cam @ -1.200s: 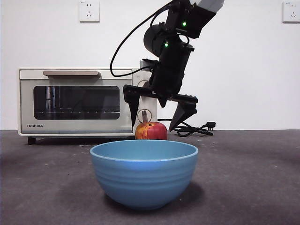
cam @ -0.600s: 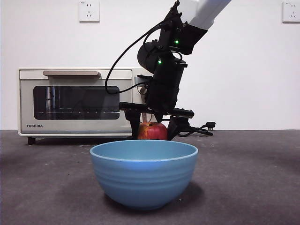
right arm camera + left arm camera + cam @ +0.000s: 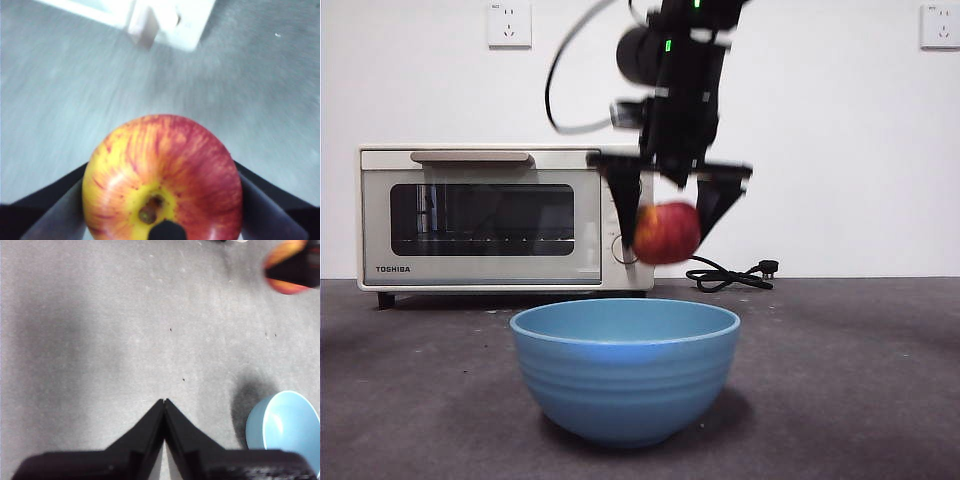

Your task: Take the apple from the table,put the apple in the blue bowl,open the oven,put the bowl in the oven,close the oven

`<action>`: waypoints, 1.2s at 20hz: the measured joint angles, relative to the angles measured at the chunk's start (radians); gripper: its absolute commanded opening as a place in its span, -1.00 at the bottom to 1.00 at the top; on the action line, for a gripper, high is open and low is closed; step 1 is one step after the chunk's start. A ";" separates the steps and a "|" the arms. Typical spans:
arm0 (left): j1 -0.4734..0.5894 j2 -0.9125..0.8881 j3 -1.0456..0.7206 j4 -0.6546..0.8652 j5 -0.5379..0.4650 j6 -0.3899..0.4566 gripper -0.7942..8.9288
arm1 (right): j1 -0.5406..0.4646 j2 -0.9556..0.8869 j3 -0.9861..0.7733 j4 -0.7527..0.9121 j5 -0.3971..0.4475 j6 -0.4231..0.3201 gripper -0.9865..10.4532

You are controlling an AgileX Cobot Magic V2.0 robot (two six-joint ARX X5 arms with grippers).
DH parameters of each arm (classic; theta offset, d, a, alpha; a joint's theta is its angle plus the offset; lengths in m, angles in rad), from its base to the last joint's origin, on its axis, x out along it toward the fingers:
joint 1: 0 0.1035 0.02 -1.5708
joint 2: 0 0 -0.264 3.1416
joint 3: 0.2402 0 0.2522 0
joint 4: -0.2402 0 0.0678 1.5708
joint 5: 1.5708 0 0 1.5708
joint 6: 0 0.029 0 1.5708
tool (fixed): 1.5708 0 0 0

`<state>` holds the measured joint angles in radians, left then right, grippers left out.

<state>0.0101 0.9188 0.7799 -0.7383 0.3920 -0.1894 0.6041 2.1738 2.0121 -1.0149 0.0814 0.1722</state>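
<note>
My right gripper (image 3: 668, 232) is shut on the red and yellow apple (image 3: 666, 232), holding it in the air above and behind the blue bowl (image 3: 625, 370). In the right wrist view the apple (image 3: 162, 177) fills the space between the jaws, stem end facing the camera. The blue bowl stands empty on the dark table (image 3: 850, 380) near the front. The cream oven (image 3: 480, 215) sits at the back left with its door shut. My left gripper (image 3: 164, 402) hangs shut over bare table, with the bowl (image 3: 283, 424) off to one side and the apple (image 3: 285, 265) held far off.
A black cord and plug (image 3: 735, 275) lie on the table right of the oven. Two wall sockets (image 3: 510, 24) are on the white wall behind.
The right gripper came down around the apple on the table, shut on it, and has lifted it well off the surface, moving fast enough to blur.
</note>
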 measured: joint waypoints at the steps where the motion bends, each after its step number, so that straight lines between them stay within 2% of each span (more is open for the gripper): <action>1: 0.000 0.000 0.000 0.000 0.000 0.002 -0.85 | 0.009 -0.024 0.000 -0.036 0.006 -0.017 -0.84; 4: 0.000 0.000 0.000 0.000 0.000 0.005 -0.85 | 0.042 -0.100 -0.017 -0.115 0.025 -0.060 -0.84; 7: 0.000 0.000 0.000 0.000 0.000 0.006 -0.85 | 0.072 -0.211 -0.132 -0.089 0.034 -0.080 -0.84; 11: 0.000 0.000 0.000 -0.002 0.000 0.005 -0.85 | 0.124 -0.485 -0.448 0.064 0.029 -0.086 -0.84; 14: 0.000 0.000 0.000 -0.003 0.000 0.005 -0.85 | 0.164 -0.701 -0.690 0.172 -0.039 -0.064 -0.84; 16: 0.000 0.000 0.000 -0.003 0.000 0.005 -0.85 | 0.200 -0.784 -0.785 0.208 -0.049 -0.039 -0.84; 20: 0.000 0.000 0.000 -0.005 0.000 0.005 -0.85 | 0.275 -0.815 -0.898 0.278 -0.070 -0.022 -0.84; 24: 0.000 0.000 0.000 -0.005 0.000 0.005 -0.85 | 0.354 -0.814 -0.987 0.418 -0.112 0.017 -0.84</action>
<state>0.0101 0.9188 0.7799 -0.7429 0.3920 -0.1841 0.9581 1.3598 1.0248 -0.5968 -0.0307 0.1890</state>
